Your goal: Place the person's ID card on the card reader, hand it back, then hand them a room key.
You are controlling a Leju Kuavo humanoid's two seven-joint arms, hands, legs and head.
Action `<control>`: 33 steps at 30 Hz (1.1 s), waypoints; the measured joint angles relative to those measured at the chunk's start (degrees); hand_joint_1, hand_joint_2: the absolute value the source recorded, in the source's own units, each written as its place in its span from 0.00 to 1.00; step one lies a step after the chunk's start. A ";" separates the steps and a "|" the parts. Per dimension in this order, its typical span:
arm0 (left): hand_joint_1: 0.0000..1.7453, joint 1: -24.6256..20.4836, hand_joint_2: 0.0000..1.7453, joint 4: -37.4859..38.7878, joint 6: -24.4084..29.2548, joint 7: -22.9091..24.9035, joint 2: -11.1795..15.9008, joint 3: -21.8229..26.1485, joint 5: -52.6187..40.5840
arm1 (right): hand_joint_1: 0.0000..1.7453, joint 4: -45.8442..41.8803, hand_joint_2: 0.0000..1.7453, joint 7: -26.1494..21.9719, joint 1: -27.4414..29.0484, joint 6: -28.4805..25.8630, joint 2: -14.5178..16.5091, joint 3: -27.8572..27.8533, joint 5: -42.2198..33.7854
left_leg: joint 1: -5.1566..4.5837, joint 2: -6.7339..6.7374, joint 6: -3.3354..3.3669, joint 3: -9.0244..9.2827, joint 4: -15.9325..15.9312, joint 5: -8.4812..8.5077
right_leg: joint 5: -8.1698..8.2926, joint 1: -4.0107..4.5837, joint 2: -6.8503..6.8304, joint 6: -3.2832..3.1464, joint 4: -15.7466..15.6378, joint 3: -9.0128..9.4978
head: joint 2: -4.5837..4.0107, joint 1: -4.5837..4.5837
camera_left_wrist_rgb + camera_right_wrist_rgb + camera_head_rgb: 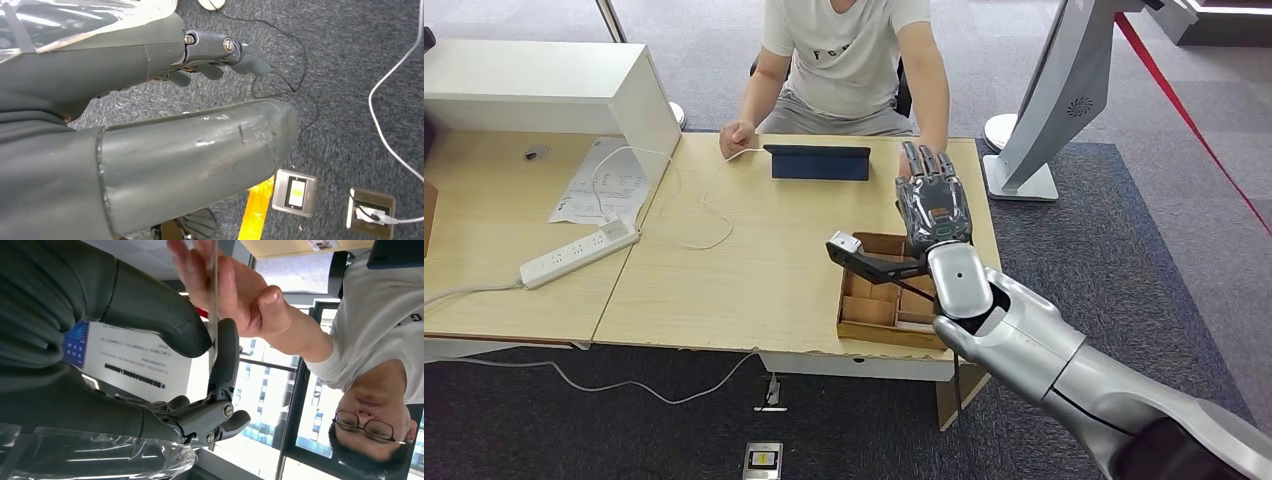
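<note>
Card was the object in play: a thin card seen edge-on in the right wrist view, upper centre of frame, pinched between the robot's thumb and a dark finger, with the person's hand closed on it from the other side.

Head view: right hand raised at centre right, fingers pointing up toward the person's hand at the far table edge; card itself too thin to make out there. Wooden tray with compartments sat just below the hand. Dark tablet-like device upper centre, probably the reader. Whether this was the ID or room key, could not tell.

Left wrist view: left hand hung over grey carpet, fingers loosely apart, holding nothing.

Handover judgement: keep the pinch steady, release only once the person's grip is firm, no pulling back.
</note>
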 joint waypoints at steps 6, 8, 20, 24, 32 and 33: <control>0.00 0.00 0.00 0.00 0.23 0.00 -0.07 0.28 0.58 | 1.00 1.56 1.00 0.55 -0.51 1.25 0.22 0.16 -0.51 | 0.00 0.00 0.00 0.00 0.00 0.00 | 0.00 0.00 0.00 0.00 0.00 0.00 | 0.00 0.01; 0.00 0.01 0.00 0.00 0.49 0.00 -0.13 0.37 0.81 | 0.79 1.83 1.00 0.85 -0.54 1.59 0.17 0.21 -0.61 | 0.00 0.00 0.00 0.00 0.00 0.00 | 0.00 0.00 0.00 0.00 0.00 -0.01 | 0.00 0.01; 0.00 -0.01 0.00 0.00 1.41 0.00 -0.42 1.47 2.02 | 0.00 2.31 0.00 1.25 -0.67 4.63 -0.03 1.70 -1.42 | 0.00 0.01 0.00 0.00 0.00 0.00 | 0.00 0.01 0.00 0.00 0.00 -0.02 | 0.00 0.00; 0.00 -0.02 0.00 0.00 1.51 0.00 -0.42 2.01 2.30 | 0.00 2.50 0.00 1.67 -1.19 4.68 -0.21 2.42 -1.84 | 0.00 0.01 0.00 0.01 0.01 0.00 | 0.00 0.00 0.00 0.00 0.00 -0.02 | 0.00 0.00; 0.00 -0.01 0.00 0.01 2.54 0.00 -0.35 3.05 2.97 | 0.00 1.21 0.00 4.45 -1.74 6.29 -4.54 1.34 -3.22 | -0.01 -0.01 0.00 0.02 0.11 0.00 | 0.01 -0.01 0.00 0.01 -0.03 -0.02 | 0.00 -0.01; 0.00 0.00 0.00 0.01 2.85 0.01 -0.33 3.27 2.97 | 0.00 0.65 0.00 4.53 -1.49 7.00 -5.71 0.40 -1.86 | -0.01 -0.03 0.01 0.02 0.12 0.00 | 0.01 -0.01 -0.01 0.01 -0.03 -0.01 | 0.00 0.00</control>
